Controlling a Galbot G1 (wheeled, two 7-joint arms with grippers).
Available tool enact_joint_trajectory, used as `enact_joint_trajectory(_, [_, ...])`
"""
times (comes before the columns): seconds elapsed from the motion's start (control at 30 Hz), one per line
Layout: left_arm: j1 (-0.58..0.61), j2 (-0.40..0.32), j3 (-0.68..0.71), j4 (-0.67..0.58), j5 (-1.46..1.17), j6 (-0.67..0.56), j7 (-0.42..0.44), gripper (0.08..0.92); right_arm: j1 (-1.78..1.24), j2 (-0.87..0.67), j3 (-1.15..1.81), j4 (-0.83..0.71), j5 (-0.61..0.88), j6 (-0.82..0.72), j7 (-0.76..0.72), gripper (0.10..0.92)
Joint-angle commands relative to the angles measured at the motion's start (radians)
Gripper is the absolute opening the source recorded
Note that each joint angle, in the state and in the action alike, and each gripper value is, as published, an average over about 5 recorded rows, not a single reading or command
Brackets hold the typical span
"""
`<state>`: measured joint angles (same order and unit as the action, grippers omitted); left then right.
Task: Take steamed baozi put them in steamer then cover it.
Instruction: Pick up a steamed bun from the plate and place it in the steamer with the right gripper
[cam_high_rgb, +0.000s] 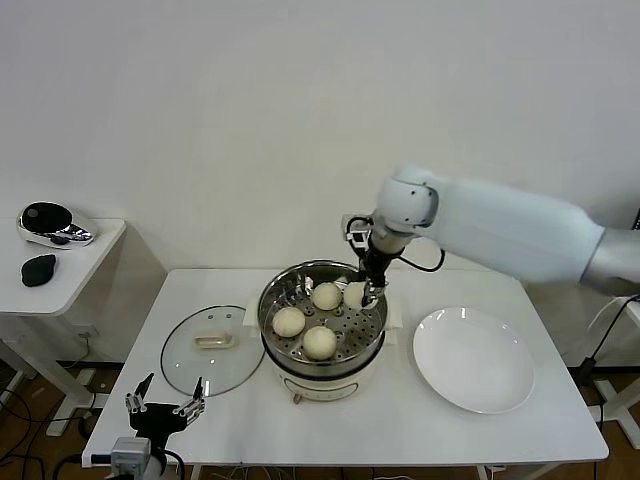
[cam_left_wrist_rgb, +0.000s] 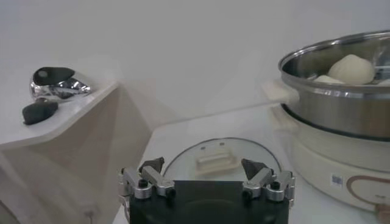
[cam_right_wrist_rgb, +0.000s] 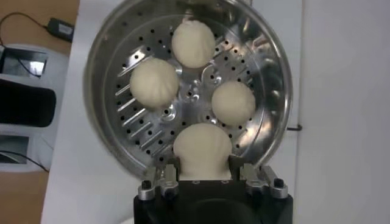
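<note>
Over the steamer, right hand closed on the fourth bun; three buns inside. Left hand wide open, empty, near lid. Covering not yet done.

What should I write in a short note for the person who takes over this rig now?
Right claw: shut on the fourth baozi, over the steamer at its right back edge.
Left claw: open, empty, parked low at the table's front left corner, near the cover.
Done: three baozi lie on the perforated tray. The plate is empty.
Left: release the fourth baozi inside, then put the cover, now flat on the table left of the steamer, on top.
</note>
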<state>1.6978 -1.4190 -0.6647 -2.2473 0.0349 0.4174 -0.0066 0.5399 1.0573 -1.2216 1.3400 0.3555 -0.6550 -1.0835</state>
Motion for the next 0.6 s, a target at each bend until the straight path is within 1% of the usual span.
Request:
enact_joint_trajectory(0.03, [-0.005, 0.001, 0.001, 0.008, -0.002, 0.001, 0.001, 0.823, -0.115, 0.064, 0.032, -0.077, -0.089, -0.015, 0.018, 0.508])
enact_joint_trajectory(0.37, [-0.013, 0.003, 0.003, 0.021, -0.007, 0.002, 0.004, 0.823, -0.147, 0.097, 0.040, -0.115, -0.124, -0.001, 0.014, 0.509])
enact_joint_trajectory(0.6, [-0.014, 0.003, 0.004, 0.025, -0.010, 0.003, 0.004, 0.823, -0.144, 0.087, 0.031, -0.099, -0.133, 0.003, -0.002, 0.509])
